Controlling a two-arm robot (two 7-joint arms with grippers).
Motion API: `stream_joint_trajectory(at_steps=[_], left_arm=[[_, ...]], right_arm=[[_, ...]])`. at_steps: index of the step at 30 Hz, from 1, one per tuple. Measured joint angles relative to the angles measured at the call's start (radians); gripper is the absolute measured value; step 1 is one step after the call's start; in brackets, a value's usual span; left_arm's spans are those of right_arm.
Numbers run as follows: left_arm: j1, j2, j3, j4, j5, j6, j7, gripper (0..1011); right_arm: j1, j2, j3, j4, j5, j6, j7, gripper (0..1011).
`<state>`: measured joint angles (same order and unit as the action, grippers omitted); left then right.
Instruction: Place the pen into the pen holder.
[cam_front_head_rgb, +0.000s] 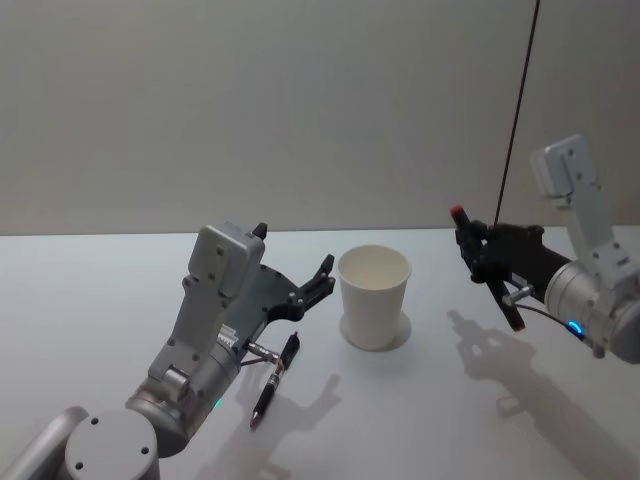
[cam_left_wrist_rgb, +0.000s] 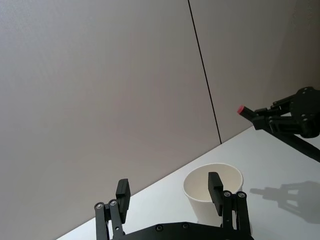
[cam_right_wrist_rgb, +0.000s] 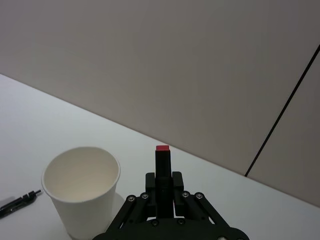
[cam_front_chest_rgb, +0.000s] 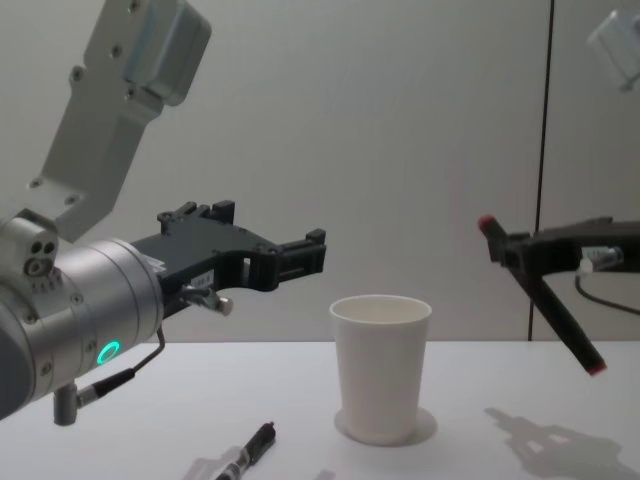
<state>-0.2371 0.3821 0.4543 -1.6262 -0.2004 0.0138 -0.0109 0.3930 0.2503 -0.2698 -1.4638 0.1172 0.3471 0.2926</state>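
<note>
The pen holder is a white paper cup (cam_front_head_rgb: 374, 296) standing upright on the table (cam_front_head_rgb: 80, 290), also seen in the chest view (cam_front_chest_rgb: 380, 372). My right gripper (cam_front_head_rgb: 470, 238) hovers to the right of the cup, above rim height, shut on a black pen with red ends (cam_front_head_rgb: 510, 305). The pen slants steeply in the grip (cam_front_chest_rgb: 560, 320), one red end upward (cam_right_wrist_rgb: 162, 149). A second black pen (cam_front_head_rgb: 274, 380) lies on the table left of the cup. Above and behind that pen my left gripper (cam_front_head_rgb: 295, 250) stands open, with nothing between its fingers (cam_left_wrist_rgb: 215, 186).
A plain wall (cam_front_head_rgb: 300, 100) rises behind the table, with a dark vertical seam (cam_front_head_rgb: 520, 100) at the right. Bare tabletop stretches in front of the cup and between the two arms.
</note>
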Motion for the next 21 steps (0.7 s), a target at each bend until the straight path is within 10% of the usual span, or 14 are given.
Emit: stream_joint_trajectory(at_steps=[21], left_arm=[[0.000, 0.000, 0.000, 0.000, 0.000, 0.000, 0.000, 998]], right_arm=[[-0.022, -0.030, -0.025, 0.043, 0.008, -0.381, -0.025, 179]])
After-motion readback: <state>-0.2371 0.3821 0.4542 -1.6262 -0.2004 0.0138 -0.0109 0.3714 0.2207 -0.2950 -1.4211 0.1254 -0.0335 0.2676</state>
